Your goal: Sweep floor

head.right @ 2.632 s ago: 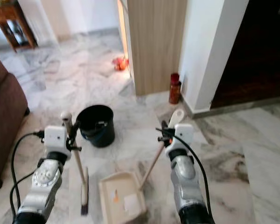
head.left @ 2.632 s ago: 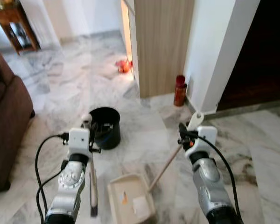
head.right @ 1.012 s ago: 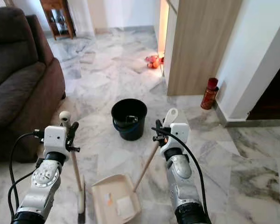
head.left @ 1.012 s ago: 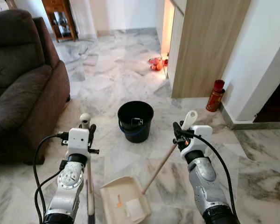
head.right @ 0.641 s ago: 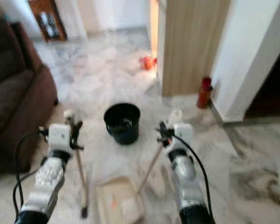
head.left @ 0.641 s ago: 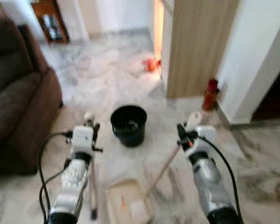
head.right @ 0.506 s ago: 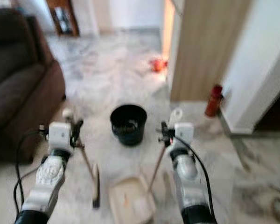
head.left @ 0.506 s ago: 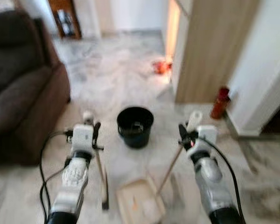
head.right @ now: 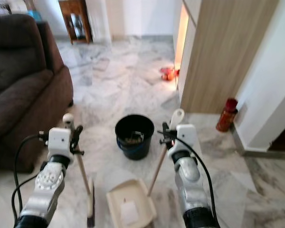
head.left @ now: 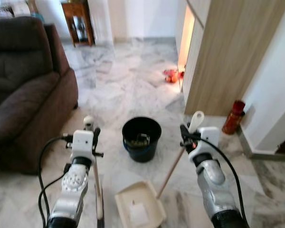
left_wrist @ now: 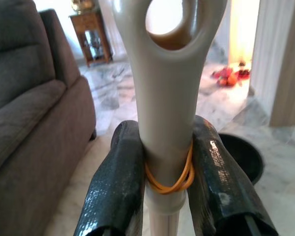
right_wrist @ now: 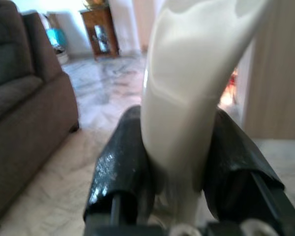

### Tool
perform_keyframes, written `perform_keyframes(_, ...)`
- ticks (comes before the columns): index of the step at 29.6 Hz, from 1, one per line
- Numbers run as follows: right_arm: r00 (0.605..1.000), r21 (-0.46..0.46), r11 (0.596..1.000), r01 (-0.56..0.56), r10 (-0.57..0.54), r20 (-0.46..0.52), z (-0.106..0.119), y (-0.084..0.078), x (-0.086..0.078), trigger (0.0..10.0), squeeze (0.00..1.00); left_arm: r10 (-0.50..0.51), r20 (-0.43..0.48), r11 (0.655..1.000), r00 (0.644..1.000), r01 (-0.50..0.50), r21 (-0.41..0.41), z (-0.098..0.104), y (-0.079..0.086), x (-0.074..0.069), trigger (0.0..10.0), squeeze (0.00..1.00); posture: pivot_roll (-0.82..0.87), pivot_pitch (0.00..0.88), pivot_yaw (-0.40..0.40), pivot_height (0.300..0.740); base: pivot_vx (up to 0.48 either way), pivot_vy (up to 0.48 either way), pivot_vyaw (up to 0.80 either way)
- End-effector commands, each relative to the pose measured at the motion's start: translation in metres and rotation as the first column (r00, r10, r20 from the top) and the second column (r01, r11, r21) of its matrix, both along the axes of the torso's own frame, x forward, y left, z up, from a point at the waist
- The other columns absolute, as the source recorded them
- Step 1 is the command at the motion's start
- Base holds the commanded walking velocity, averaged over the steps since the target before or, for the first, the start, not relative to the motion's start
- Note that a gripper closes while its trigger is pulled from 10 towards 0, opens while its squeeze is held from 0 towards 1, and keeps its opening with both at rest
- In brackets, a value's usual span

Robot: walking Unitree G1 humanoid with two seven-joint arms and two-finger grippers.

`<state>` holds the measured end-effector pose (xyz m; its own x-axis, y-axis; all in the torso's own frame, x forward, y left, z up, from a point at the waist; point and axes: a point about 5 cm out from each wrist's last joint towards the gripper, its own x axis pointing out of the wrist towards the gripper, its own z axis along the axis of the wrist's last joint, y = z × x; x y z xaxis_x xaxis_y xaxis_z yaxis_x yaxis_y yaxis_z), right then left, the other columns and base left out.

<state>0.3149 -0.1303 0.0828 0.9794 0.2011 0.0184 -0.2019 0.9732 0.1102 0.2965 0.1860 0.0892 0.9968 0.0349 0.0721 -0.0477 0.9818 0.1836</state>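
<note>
— Where's the broom?
— Lower left: the left gripper [left_wrist: 164,162] has its fingers clamped on the broom handle [head.left: 96,178], head down on the marble floor [head.left: 128,90].
— And the dustpan?
— Bottom centre. The right gripper [right_wrist: 179,162] squeezes the dustpan handle [head.left: 173,164]; the dustpan [head.left: 138,210] sits just below the black bucket [head.left: 141,137].

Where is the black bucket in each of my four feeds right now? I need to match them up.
Left eye view: the black bucket stands on the marble floor, centre, ahead of both arms.
Right eye view: centre, slightly left, beyond the dustpan.
Left wrist view: part of its rim shows past the left pincer, shut on the broom handle.
Right wrist view: I cannot make it out.
Shared landmark: the brown sofa.
</note>
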Motion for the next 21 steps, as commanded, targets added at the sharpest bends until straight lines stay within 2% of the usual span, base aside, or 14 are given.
perform_keyframes(1, 0.999, 0.039, 0.999, 0.007, -0.009, 0.048, 0.0112, -0.0009, 0.0033, 10.0, 0.00, -0.024, 0.068, 1.000, 0.997, 0.023, 0.017, 0.0158, -0.0054, 0.0062, 10.0, 0.00, 0.12, 0.000, 0.057, 0.740, 0.349, 0.000, 0.00)
perform_keyframes(17, 0.999, 0.042, 0.999, 0.000, -0.002, 0.048, 0.0111, 0.0033, 0.0035, 10.0, 0.00, -0.032, 0.064, 0.999, 0.997, 0.031, 0.021, 0.0146, -0.0053, 0.0062, 10.0, 0.00, 0.11, 0.000, 0.063, 0.740, 0.350, 0.000, 0.00)
perform_keyframes(21, 0.999, 0.039, 0.999, -0.007, 0.005, 0.051, 0.0112, 0.0055, 0.0037, 10.0, 0.00, -0.041, 0.065, 0.999, 0.997, 0.039, 0.022, 0.0137, -0.0062, 0.0059, 10.0, 0.00, 0.11, 0.000, 0.066, 0.740, 0.127, 0.000, 0.00)
